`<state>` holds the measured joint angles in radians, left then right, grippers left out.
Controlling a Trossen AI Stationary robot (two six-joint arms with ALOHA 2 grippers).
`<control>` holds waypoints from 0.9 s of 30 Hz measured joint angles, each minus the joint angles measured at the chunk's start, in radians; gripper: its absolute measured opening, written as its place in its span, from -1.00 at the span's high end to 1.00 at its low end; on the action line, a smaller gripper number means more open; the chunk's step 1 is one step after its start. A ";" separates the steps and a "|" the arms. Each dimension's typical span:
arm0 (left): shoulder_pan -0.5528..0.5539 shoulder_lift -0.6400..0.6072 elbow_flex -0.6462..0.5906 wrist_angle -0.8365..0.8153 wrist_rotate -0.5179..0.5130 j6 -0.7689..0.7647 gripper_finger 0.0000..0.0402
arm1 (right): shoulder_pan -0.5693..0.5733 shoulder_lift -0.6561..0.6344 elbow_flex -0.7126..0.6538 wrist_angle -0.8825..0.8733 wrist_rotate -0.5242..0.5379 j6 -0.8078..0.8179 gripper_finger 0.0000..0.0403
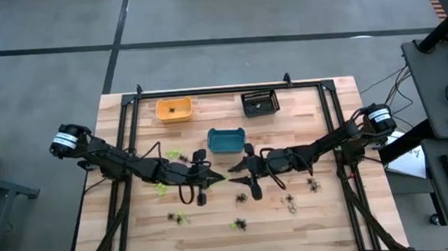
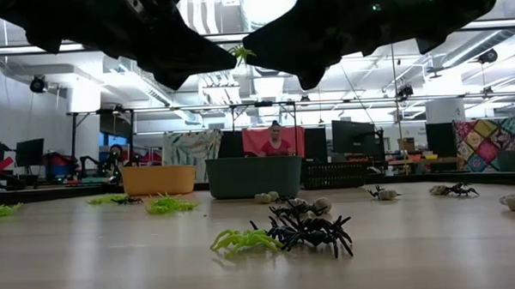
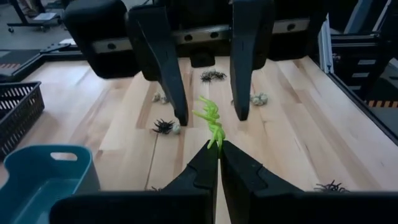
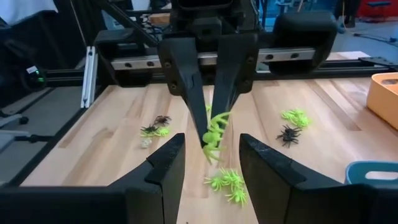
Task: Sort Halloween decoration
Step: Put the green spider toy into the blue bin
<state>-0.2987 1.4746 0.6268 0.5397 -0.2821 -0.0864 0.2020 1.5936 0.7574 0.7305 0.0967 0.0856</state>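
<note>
My left gripper is shut on one lime green spider trinket, held in the air over the middle of the table. My right gripper faces it, open. Its fingers stand on either side of the spider without touching it. In the low view the green spider shows between the two dark gripper heads, well above the tabletop. Other green, black and pale trinkets lie scattered on the wood. The orange bin, black basket and teal bin stand toward the far edge. My left gripper pinches the lime green spider by its near end, between its two fingertips. The fingers lie about level and point toward the table's right. The spider is lifted clear of the table and sticks out beyond the fingertips toward the right gripper.
Loose trinkets lie below and around the grippers: green ones and dark ones. A green and black cluster lies near the front edge. A black frame rail runs along the far side. People sit in the room behind.
</note>
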 joint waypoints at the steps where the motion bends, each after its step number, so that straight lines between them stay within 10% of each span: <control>1: 0.000 0.000 0.002 0.002 0.000 0.001 1.00 | 0.000 0.000 0.000 0.000 0.000 0.000 0.29; 27: 0.001 0.017 0.015 -0.006 -0.026 0.018 0.99 | -0.019 0.000 0.002 0.008 -0.005 0.004 0.95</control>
<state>-0.2974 1.4918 0.6415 0.5338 -0.3083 -0.0689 0.1826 1.5936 0.7597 0.7382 0.0921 0.0900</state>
